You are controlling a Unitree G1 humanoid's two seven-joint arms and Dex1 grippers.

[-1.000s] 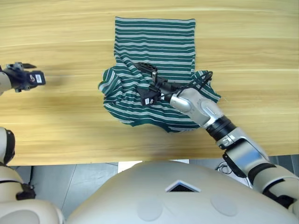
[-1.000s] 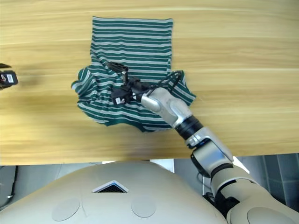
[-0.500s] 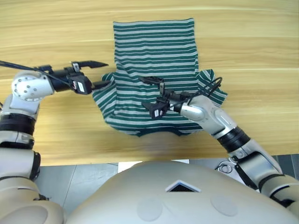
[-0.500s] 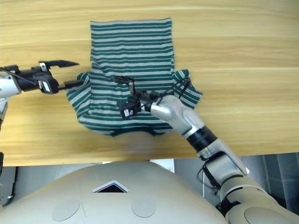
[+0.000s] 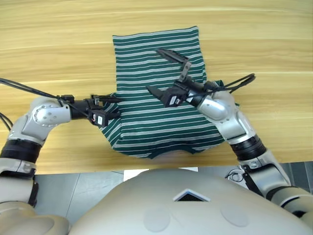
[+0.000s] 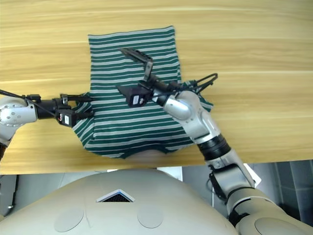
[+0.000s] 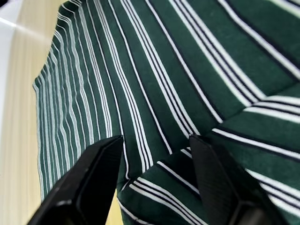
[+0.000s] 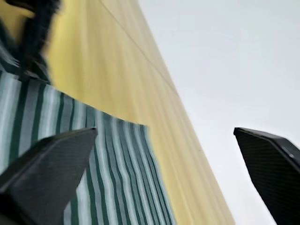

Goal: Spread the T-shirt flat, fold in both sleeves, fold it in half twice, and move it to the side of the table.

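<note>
the green striped t-shirt [image 5: 151, 122] lies partly rumpled on the wooden desk [image 5: 274, 58], its near end close to the front edge and its far end spread flat. the left pincer [image 5: 111, 107] sits at the shirt's left sleeve, partly open with a fold of cloth in the gap, not clamped. the right pincer [image 5: 154, 69] hangs over the shirt's middle, spread wide, holding nothing.

1. Your left arm [image 5: 46, 113] has a rounded silver-grey shell with a black band near the wrist.
2. Your right arm [image 5: 220, 110] matches it: silver shell, black ring joints.
3. Your left gripper [image 5: 115, 107] and right gripper [image 5: 153, 69] are black, with slim pointed fingers and a small white label [image 5: 172, 100] on each.
4. Thin black cables [image 5: 239, 81] loop off both wrists.
</note>
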